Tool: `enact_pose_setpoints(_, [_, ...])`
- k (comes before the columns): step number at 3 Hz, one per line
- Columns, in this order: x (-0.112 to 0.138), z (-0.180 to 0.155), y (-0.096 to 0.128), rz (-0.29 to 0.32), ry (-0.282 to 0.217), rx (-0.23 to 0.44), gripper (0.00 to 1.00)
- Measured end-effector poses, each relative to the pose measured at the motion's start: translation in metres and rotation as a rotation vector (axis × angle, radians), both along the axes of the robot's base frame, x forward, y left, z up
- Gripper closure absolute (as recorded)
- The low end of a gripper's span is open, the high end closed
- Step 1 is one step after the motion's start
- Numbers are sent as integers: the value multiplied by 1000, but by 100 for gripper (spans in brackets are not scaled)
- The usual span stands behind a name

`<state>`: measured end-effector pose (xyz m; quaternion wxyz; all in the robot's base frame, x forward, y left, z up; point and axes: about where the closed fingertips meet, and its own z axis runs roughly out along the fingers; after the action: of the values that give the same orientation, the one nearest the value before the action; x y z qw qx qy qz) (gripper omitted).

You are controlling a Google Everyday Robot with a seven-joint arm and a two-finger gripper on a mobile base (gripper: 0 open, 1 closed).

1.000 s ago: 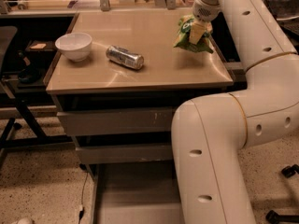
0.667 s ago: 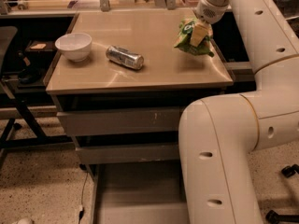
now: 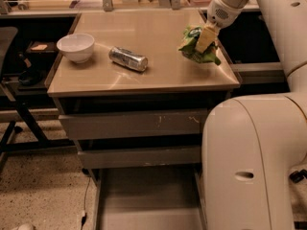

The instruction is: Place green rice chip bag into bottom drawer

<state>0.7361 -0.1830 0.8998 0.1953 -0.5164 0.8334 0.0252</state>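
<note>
Right of the silver drink can (image 3: 128,59), the gripper (image 3: 206,39) pinches the green rice chip bag (image 3: 193,48) — light, crinkly, likely slippery — best held by its crumpled top.

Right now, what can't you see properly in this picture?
All from the camera view.
Green rice chip bag: the pincer, on top of it at the right side of the table, hides its middle.
Bottom drawer: its front end is cut off by the picture's bottom edge.
Silver can: its label is too blurred to read.
</note>
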Motion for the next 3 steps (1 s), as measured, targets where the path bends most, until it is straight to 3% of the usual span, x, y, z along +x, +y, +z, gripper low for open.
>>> enact_pose_setpoints(1, [4,-2,1,-1,-7,3,100])
enact_pose_setpoints(2, [-9,2,3,-4,5,11,100])
enact_pose_setpoints(3, [-36,23,8,-27,-18,19,100])
